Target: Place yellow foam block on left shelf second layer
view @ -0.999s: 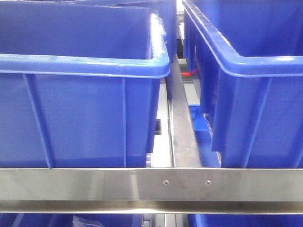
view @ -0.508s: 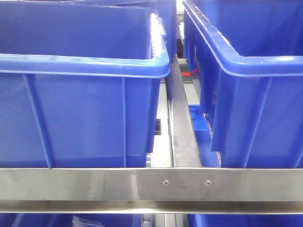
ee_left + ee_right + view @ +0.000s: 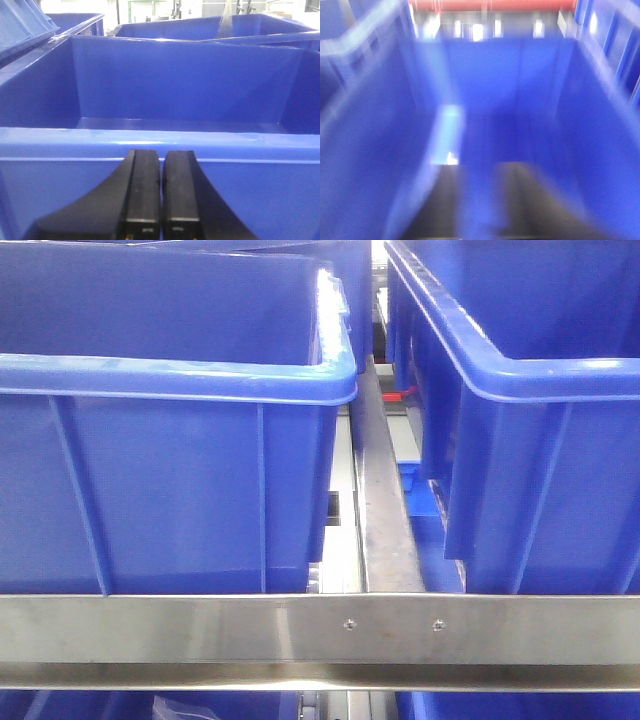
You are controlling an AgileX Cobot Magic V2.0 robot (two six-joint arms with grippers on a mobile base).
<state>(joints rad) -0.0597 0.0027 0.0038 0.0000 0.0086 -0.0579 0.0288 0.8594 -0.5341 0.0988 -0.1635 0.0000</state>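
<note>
With the left pincer (image 3: 161, 200) closed empty and the right pincer (image 3: 477, 200) slightly apart, expect light, compressible foam; grip opposite flat faces.

Overhead light is glaring white along the blue bin rim (image 3: 330, 310) and the steel rail (image 3: 200, 635); the left wrist view is staying sharp, while the right wrist view is smearing badly, perhaps from motion

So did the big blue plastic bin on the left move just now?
No. The big blue plastic bin sits in the same spot against the shiny steel rail in the front view.
</note>
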